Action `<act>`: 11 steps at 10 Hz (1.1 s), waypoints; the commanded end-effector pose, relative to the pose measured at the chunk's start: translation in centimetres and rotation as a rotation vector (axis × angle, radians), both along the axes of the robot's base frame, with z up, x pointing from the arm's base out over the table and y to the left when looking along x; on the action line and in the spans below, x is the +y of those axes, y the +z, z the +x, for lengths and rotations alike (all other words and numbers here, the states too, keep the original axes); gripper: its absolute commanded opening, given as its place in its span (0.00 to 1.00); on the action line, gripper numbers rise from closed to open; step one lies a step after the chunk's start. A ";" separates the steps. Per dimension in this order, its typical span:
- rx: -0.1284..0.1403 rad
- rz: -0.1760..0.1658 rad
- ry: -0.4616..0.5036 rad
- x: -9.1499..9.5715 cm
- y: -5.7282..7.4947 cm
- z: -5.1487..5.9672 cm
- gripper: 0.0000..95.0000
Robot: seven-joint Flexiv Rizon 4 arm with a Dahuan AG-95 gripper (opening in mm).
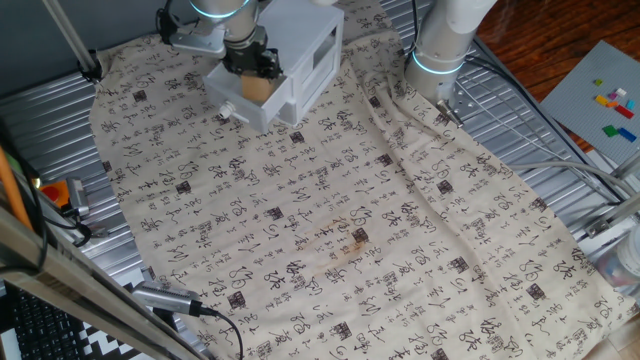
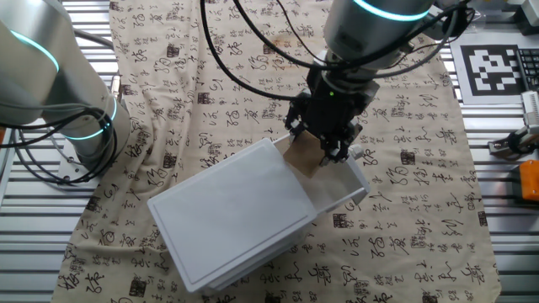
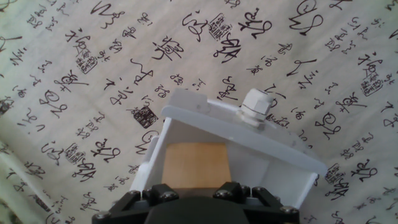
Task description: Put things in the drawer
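The white cabinet [image 1: 312,42] stands at the far side of the printed cloth with its drawer [image 1: 262,110] pulled out, round knob [image 1: 228,108] at the front. My gripper [image 1: 250,66] hangs right over the open drawer, shut on the pale tan wooden block [image 1: 258,88], which sits low inside the tray. In the other fixed view the gripper [image 2: 327,145] holds the block [image 2: 301,157] tilted at the tray's inner end, beside the cabinet [image 2: 236,210]. The hand view shows the block [image 3: 196,163] inside the drawer's wall [image 3: 249,135], behind the knob [image 3: 255,107].
A second robot arm [image 1: 445,40] stands on the cloth's far right edge. A brown stain [image 1: 350,240] marks the cloth's middle. Small coloured toy bricks [image 1: 615,105] lie on a grey sheet at right. A cabled tool [image 1: 165,298] lies at the near left corner.
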State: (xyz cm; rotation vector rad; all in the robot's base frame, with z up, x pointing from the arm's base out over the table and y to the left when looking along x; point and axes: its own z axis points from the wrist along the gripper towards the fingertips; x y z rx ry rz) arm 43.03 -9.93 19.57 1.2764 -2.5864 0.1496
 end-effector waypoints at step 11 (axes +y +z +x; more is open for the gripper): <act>-0.011 -0.010 -0.105 1.7 1.6 0.0 0.00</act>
